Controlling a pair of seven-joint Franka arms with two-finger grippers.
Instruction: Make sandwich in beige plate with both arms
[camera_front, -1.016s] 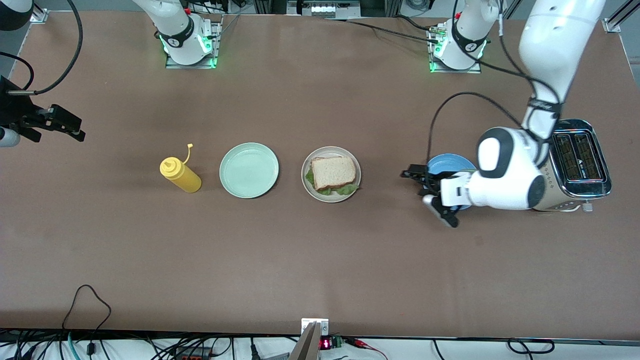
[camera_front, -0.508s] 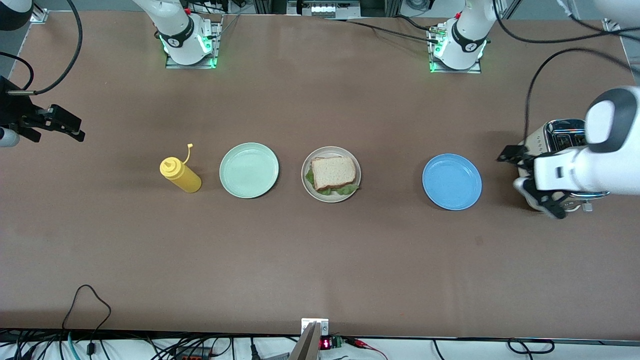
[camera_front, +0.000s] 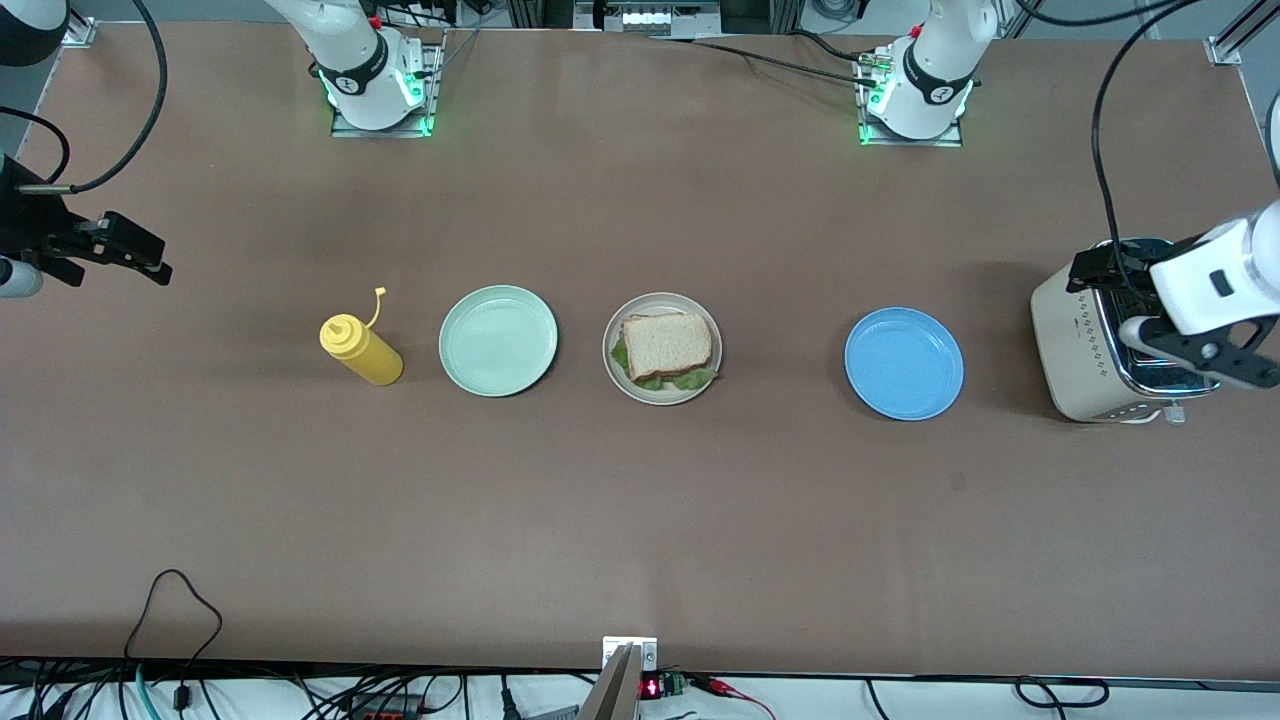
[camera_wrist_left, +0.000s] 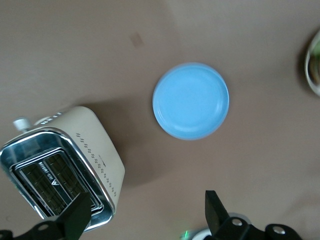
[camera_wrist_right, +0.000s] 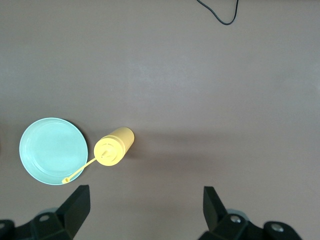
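Note:
The sandwich lies in the beige plate at the middle of the table. A bread slice is on top, green lettuce sticks out at its edges, and what lies under the lettuce is hidden. My left gripper is open and empty over the toaster, away from the plate. In the left wrist view the gripper has its jaws wide apart, and the plate's rim shows at the picture's edge. My right gripper waits open and empty at the right arm's end of the table. It also shows open in the right wrist view.
A blue plate lies between the beige plate and the toaster. A mint-green plate and a yellow squeeze bottle stand toward the right arm's end. The toaster and blue plate show in the left wrist view.
My left gripper has swung from over the blue plate toward the left arm's end of the table, and is now over the toaster. The right arm has not moved.

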